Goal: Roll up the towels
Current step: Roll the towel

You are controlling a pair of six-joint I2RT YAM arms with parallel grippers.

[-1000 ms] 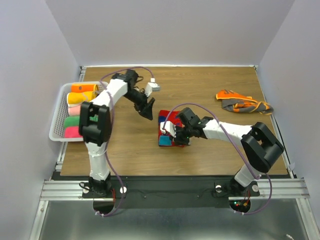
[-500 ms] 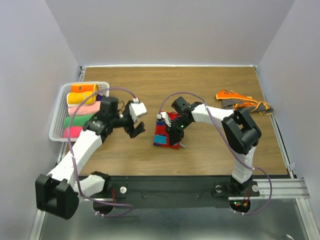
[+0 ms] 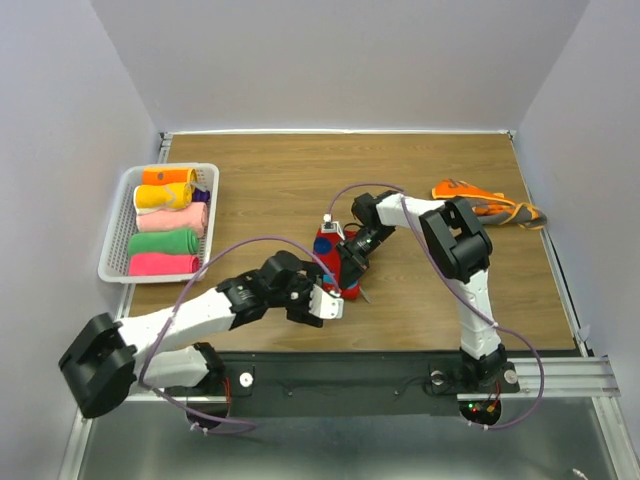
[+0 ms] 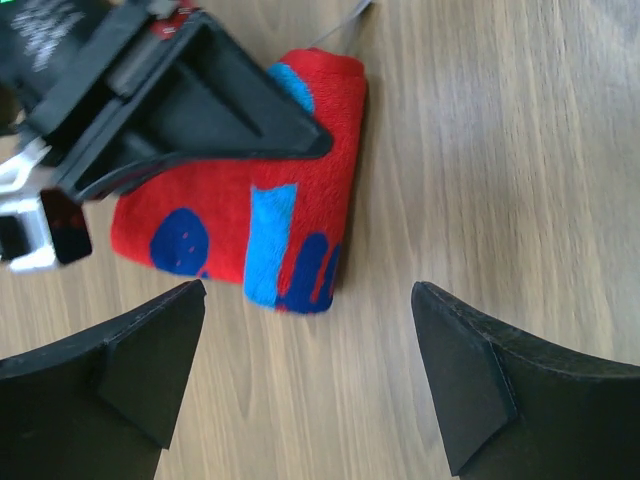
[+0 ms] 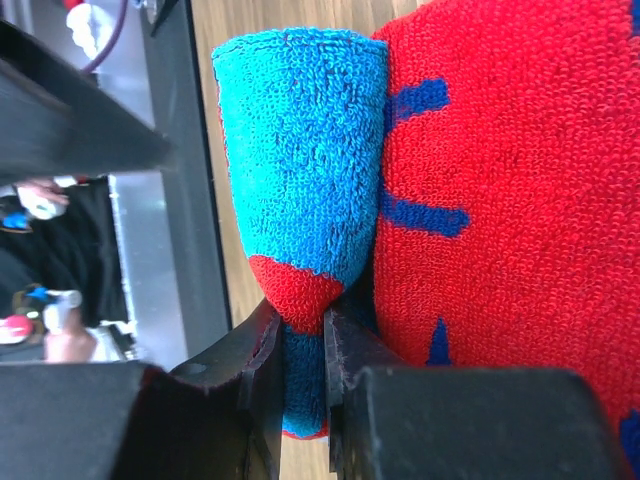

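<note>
The left gripper (image 3: 318, 294) has swung from the counter's nine o'clock to six o'clock of the red towel (image 3: 328, 245), jaws spread wide and empty. The right gripper (image 3: 350, 265) stays pinched on its fold.

Red towel (image 4: 225, 205) with blue patterns, white basket (image 3: 113, 240)

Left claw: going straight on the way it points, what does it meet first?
Likely the red towel with blue patterns, just ahead of the open left claw; depth is unclear, so possibly the table first.
</note>
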